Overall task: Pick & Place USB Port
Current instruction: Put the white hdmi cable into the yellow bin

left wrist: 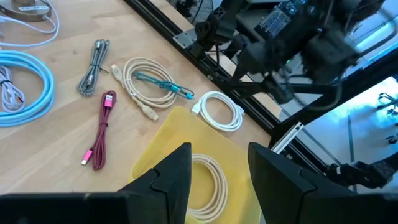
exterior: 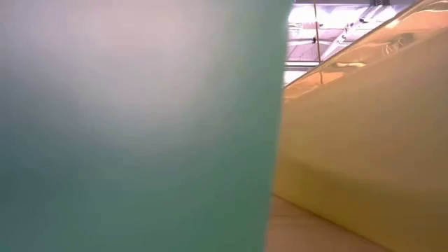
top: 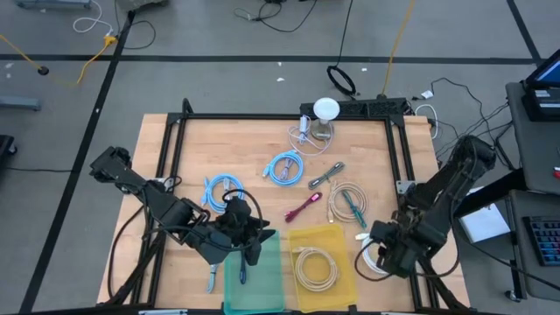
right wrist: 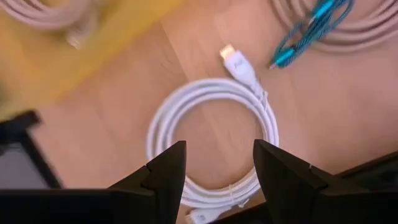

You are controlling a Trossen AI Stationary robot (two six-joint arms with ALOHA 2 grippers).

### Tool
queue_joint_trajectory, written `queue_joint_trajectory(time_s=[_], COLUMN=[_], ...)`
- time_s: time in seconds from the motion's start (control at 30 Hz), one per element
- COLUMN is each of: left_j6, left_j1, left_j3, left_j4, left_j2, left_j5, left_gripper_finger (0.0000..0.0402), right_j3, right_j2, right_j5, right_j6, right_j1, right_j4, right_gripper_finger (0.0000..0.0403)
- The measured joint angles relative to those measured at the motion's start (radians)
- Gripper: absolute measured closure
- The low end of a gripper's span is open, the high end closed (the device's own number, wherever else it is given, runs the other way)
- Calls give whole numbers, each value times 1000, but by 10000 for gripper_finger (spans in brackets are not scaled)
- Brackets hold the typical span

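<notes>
Wooden counter, high view: the counter carries loose cables in its middle and two trays at its near edge, a green tray and a yellow tray.
Sorted, high view: one cream coiled cable lies in the yellow tray and a dark blue item, too small to name, lies in the green tray.
Left to sort, high view: two light blue coils, a magenta cable, a grey braided cable, a cream coil with a teal cable and a cable by the white lamp at the far edge.
Left hand, high view: the left hand hangs over the green tray.
Low view: the walls of the two trays fill most of the picture.
Left wrist view: its fingers stand apart with nothing between them.
Right wrist view: the right hand is part open and empty, over a white coiled cable near the counter's right near corner, beside the yellow tray.
Progress: my judgement is early; most cables are unsorted, and the white coil looks like the next pick.
</notes>
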Motion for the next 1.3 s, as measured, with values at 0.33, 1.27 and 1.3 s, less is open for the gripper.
queue_joint_trajectory(time_s=[0.33,1.27,1.3], left_j6=[-16,-41,-41], left_j1=[-3,-21,-21], left_j3=[0,0,0], left_j4=[-22,-26,-26], left_j2=[0,0,0], left_j5=[0,5,4], left_gripper_finger=[241,241,241], right_j3=[-228,-445,-428], right_j2=[-1,-10,-14], right_j5=[-34,-78,-75], right_j6=[132,337,339], right_j1=[82,81,82], right_j4=[77,413,390], right_gripper_finger=[220,373,374])
